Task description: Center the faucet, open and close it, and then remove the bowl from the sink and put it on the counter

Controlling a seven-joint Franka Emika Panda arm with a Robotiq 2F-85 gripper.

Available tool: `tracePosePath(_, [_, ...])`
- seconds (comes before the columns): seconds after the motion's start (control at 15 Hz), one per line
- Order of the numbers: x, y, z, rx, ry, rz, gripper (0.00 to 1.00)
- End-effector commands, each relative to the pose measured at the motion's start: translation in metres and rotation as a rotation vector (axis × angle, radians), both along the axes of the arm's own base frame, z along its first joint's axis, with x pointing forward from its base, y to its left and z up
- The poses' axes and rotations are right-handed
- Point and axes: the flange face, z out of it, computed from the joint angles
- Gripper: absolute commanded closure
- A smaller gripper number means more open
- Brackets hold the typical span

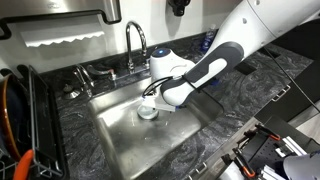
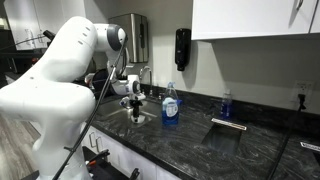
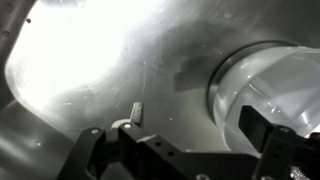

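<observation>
Slants in from the upper right in an exterior view, bends down at the wrist, hangs the gripper (image 1: pixel 150 102) just over the bowl (image 1: pixel 147 114) in the sink (image 1: pixel 130 148), frame centre, below the faucet (image 1: pixel 133 40). Holds fingers (image 3: pixel 272 142) wide apart in the wrist view, one overlapping the bowl at right.

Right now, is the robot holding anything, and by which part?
Nothing yet, it seems: the gripper is open, its fingers straddling the rim of the bowl.

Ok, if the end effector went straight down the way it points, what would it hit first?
Likely the bowl, just beneath the end effector in the sink; one finger lines up over its rim, though depth is unclear.
</observation>
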Motion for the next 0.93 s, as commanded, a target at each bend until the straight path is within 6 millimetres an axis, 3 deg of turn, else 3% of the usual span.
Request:
tracePosePath(0.0, [0.0079,0.0055,-0.0054,0.018,-0.024,-0.009,0.33])
tracePosePath(0.6, [0.0107,0.0055,-0.0050,0.027,-0.048,-0.028,0.96])
tracePosePath(0.87, [0.0072,0.0089,-0.0037,0.033,-0.070,-0.038,0.98])
